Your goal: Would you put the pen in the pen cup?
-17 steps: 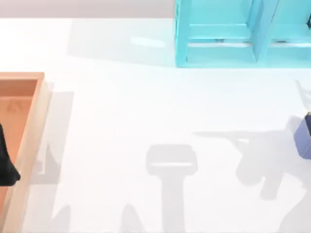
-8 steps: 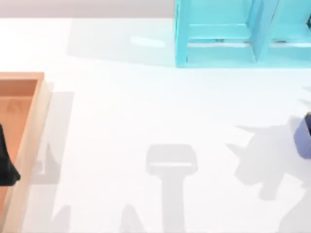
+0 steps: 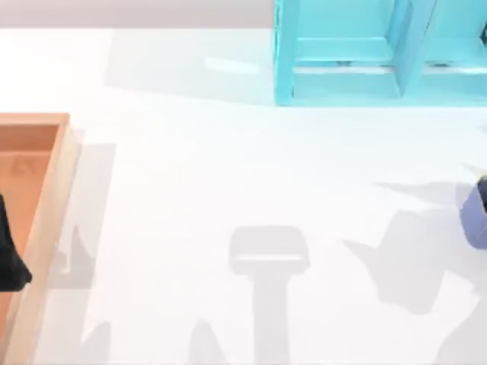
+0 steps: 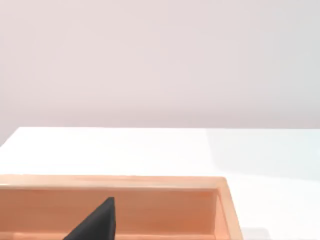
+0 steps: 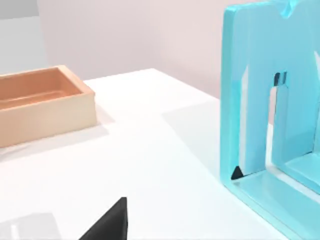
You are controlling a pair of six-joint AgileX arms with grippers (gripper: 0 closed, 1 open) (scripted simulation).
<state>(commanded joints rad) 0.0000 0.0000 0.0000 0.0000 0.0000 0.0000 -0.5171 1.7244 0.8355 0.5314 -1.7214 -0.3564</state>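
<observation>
The table (image 3: 228, 167) is a plain white surface against a pale wall. A translucent teal shelf unit (image 3: 380, 53) stands at its far right. An orange-brown wooden tray (image 3: 46, 198) sits at the top view's left edge. The pen cup (image 3: 475, 217) stands at the top view's right edge, a periwinkle-blue wall cut off by the frame, well apart from the tray and nearer to me than the shelf.

My left gripper (image 4: 97, 225) hangs over the tray, and a dark tip of it juts in front of the tray's inner wall. My right gripper (image 5: 110, 222) shows as a dark tip above bare table, looking across towards the tray with the shelf close beside it. A broad grey shadow (image 3: 403, 258) lies on the table just beside the cup, so I judge that my right arm is up over that side.

I cannot tell how wide either gripper stands, nor whether either one has hold of anything. I cannot tell where the pen is: the cup's mouth is cut off at the edge.

So I cannot call the task done. What is left, as I judge it, is to confirm that the pen stands in the cup, or to bring it there.
</observation>
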